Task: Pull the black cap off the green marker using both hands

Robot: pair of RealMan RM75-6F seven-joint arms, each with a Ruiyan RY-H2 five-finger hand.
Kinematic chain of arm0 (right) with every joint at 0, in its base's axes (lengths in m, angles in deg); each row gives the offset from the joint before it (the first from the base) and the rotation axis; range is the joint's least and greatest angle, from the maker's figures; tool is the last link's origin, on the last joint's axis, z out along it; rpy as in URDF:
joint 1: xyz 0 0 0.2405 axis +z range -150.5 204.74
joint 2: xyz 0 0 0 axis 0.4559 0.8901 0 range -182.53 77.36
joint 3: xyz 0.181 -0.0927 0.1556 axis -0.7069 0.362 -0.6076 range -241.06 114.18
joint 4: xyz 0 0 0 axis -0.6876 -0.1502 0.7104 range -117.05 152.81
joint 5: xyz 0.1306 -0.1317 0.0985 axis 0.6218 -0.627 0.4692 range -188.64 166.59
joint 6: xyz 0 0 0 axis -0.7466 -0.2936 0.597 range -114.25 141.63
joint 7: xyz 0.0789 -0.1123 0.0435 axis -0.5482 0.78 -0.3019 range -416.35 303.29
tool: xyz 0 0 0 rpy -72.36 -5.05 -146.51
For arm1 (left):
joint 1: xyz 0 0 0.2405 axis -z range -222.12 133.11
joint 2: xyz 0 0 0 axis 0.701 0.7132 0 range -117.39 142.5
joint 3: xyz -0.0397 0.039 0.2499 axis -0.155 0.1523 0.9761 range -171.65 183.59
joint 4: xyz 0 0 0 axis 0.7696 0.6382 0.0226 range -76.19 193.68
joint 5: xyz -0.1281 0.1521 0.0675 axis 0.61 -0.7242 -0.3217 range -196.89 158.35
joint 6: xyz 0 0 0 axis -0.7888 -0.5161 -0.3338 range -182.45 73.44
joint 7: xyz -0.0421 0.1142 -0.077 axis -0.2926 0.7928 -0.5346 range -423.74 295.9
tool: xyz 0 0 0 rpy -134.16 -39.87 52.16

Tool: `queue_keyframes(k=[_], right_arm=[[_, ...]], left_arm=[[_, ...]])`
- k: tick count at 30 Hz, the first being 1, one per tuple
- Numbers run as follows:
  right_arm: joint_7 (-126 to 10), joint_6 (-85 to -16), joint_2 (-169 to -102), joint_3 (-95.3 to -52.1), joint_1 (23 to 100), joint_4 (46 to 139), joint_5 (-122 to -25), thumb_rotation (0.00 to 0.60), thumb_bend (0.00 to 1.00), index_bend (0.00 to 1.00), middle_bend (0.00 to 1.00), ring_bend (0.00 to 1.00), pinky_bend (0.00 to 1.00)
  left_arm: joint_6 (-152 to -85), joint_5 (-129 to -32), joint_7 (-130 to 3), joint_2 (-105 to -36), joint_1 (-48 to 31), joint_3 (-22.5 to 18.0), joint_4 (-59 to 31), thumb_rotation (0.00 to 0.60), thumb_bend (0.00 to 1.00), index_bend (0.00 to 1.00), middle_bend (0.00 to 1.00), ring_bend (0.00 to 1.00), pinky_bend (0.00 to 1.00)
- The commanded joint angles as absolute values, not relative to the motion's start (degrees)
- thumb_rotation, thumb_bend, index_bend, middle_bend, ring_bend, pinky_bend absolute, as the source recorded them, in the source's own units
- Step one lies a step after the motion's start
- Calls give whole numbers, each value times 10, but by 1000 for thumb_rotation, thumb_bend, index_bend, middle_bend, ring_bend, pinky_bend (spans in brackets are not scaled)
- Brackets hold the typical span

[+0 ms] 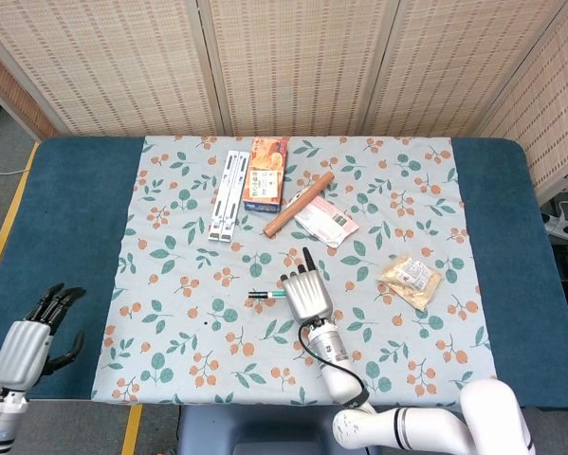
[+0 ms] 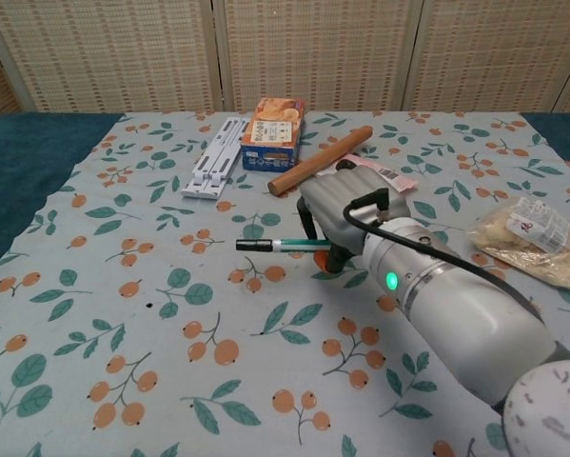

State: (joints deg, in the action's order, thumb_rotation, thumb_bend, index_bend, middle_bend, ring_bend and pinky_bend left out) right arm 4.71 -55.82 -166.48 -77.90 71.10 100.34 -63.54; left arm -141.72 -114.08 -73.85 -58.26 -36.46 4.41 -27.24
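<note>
Right hand: my right hand [image 2: 346, 214] pinches the green marker [image 2: 299, 245] by its barrel, lifted just above the bench [image 1: 65, 209].
Marker: slim green cylinder lying level — its black cap [image 2: 251, 245] points to the robot's left, clear of the fingers.
Left hand: my left hand [image 1: 32, 341] hangs off the bench's near left corner, well apart from the marker, fingers loosely spread, holding nothing.
Doing it well: I'd bring the left hand across, pinch only the cap, then pull straight along the barrel — no twisting.
Surfaces: smooth plastic marker; soft floral cloth [image 1: 170, 332] over blue felt.
</note>
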Motion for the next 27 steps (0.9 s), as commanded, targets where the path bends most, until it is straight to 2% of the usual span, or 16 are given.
queue_keyframes(k=[1,5,9,17,27], right_arm=[[56,-571,-1621,-777,700,1080,-626,600,431,798,745,336,0],[55,-578,-1592,-769,694,1123,-624,600,431,798,745,336,0],[52,-581,-1577,-767,693,1146,-617,600,431,798,745,336,0],[38,-583,-1581,-762,700,1154,-606,600,431,798,745,336,0],[21,-591,-1607,-766,711,1138,-600,600,431,798,745,336,0]], left_arm=[[-1358,-1112,-720,-597,-324,20,-323,600,481,289,310,210,477],[-1268,-1043,-690,-616,-281,-1,-371,600,464,305,344,243,503],[-1212,-971,-639,-657,-250,-19,-380,600,437,307,358,250,513],[-1212,-895,-519,-769,-212,-41,-358,600,388,323,401,288,542],[-1217,-863,-457,-842,-185,-44,-358,600,379,318,425,314,572]])
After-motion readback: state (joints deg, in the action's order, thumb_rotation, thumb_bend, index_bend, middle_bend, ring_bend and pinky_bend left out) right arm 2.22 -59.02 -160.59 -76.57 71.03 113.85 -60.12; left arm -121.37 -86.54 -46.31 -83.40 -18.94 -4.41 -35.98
